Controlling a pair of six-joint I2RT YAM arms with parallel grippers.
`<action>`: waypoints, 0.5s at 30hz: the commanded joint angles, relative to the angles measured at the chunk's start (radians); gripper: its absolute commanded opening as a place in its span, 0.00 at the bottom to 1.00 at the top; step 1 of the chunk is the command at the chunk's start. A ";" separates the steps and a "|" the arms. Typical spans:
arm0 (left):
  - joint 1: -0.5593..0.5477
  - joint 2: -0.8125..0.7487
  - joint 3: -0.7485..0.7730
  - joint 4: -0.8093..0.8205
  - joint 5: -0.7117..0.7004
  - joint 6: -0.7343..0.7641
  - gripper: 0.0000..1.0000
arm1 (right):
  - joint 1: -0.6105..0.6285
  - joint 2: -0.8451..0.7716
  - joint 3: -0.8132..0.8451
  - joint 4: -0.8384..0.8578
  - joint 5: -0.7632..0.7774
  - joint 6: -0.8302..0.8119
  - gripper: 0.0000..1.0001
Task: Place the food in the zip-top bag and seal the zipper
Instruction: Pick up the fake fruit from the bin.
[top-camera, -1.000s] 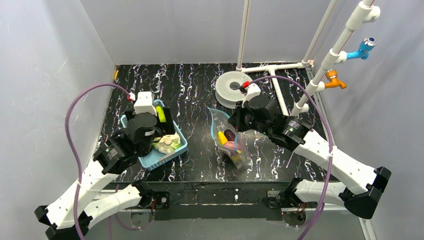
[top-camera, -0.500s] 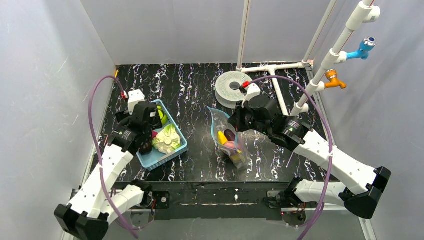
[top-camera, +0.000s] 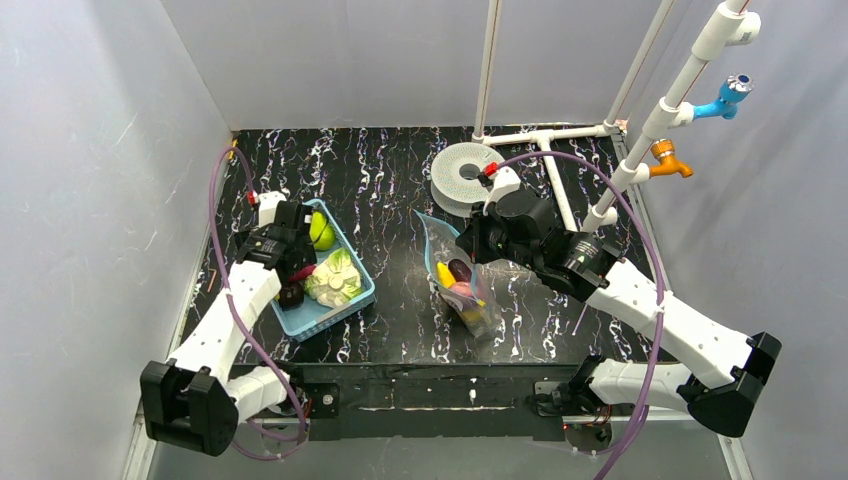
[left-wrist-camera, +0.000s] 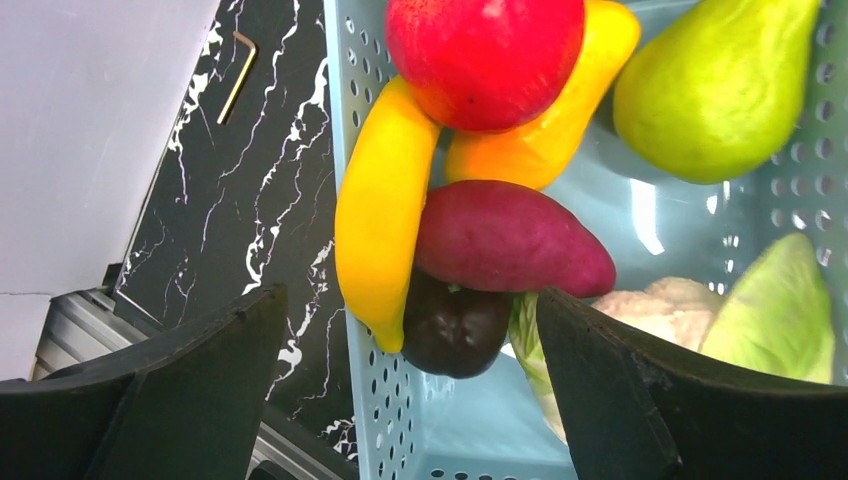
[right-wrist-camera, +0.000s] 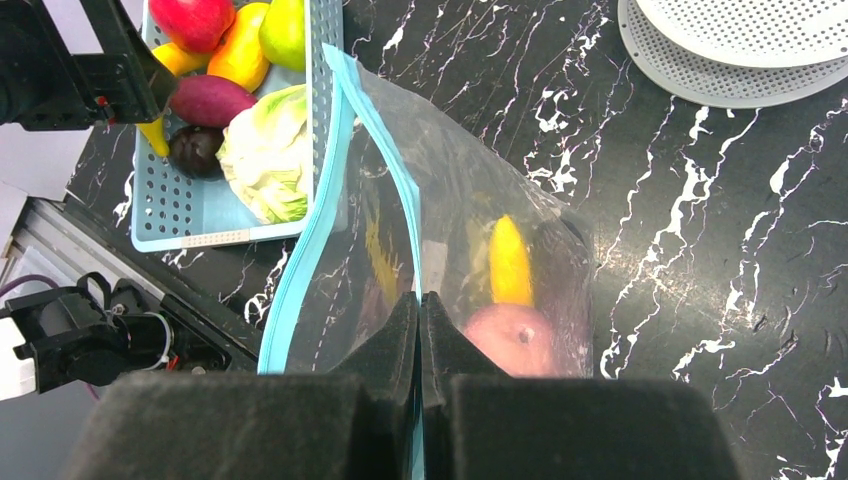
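The clear zip-top bag (top-camera: 465, 290) lies mid-table with its mouth held up. My right gripper (right-wrist-camera: 420, 310) is shut on its light-blue zipper (right-wrist-camera: 310, 250); in the top view this gripper (top-camera: 470, 245) is over the bag's mouth. A yellow banana (right-wrist-camera: 510, 260) and a red fruit (right-wrist-camera: 515, 335) are inside the bag. My left gripper (left-wrist-camera: 410, 400) is open and empty over the left end of the blue basket (left-wrist-camera: 360, 400); it also shows in the top view (top-camera: 285, 265). Below it lie a red fruit (left-wrist-camera: 480, 50), a yellow piece (left-wrist-camera: 385, 210), a purple piece (left-wrist-camera: 510, 240), a dark eggplant (left-wrist-camera: 455, 330), a green pear (left-wrist-camera: 715, 85) and a cabbage (left-wrist-camera: 780, 310).
A white perforated disc (top-camera: 462, 175) sits behind the bag. White pipes (top-camera: 560, 190) run along the back right, with blue and orange taps above. A gold hex key (left-wrist-camera: 238, 75) lies left of the basket. The basket (top-camera: 355, 300) stands near the table's front-left edge.
My left arm has swung its elbow in to the right and its wrist has drawn back over the basket's left side, uncovering the cabbage. My right gripper has kept hold of the bag.
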 joint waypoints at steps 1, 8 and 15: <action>0.064 0.046 0.003 0.012 0.044 0.001 0.94 | 0.003 0.008 0.019 0.036 0.014 -0.005 0.01; 0.127 0.064 0.004 0.009 0.069 -0.023 0.85 | 0.003 0.007 0.016 0.037 0.015 -0.005 0.01; 0.183 0.096 0.005 0.031 0.098 -0.033 0.72 | 0.003 0.005 0.015 0.038 0.014 -0.004 0.01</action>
